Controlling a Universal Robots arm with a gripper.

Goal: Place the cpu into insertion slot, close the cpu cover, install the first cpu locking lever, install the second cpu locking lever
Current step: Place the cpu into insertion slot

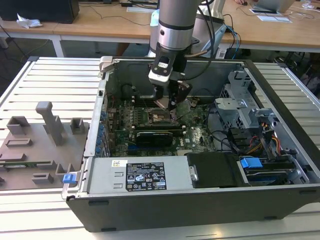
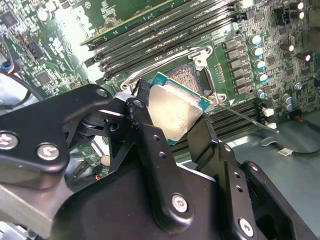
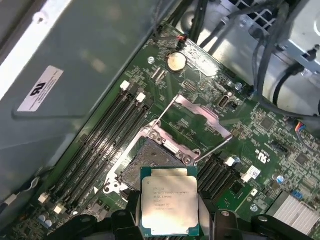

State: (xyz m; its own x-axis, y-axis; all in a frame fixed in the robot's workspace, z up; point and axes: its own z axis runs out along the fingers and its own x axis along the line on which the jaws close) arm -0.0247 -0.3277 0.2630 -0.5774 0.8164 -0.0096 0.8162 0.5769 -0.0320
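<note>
**A:** Where is the small, flat, square cpu [image 3: 169,206] with the silver-grey metal top?

**B:** It is clamped in the black claw [image 3: 170,215]. In both wrist views a finger presses on each of two opposite edges of the chip.

**A:** Is it seated?

**B:** No. It is held just over the small square insertion slot [image 3: 147,162] with the dark centre and thin metal rim, not set into it. The slot's centre is uncovered.

**A:** And the thin silver cpu cover [image 3: 200,107], the square frame with the large window?

**B:** It is swung open off the slot, on the side away from the chip. A thin metal lever rod [image 3: 215,147] sticks out beside it.

**A:** What lies around that?

**B:** Long narrow black memory slots [image 3: 100,145] flank the socket on the green motherboard [image 1: 197,135]. The board lies inside an open dark grey computer case [image 1: 200,205], which stands on a pale slatted metal table [image 1: 55,80]. A flat grey fixture plate [image 1: 30,150] rests on the table at the exterior view's left, just beside the case.
</note>
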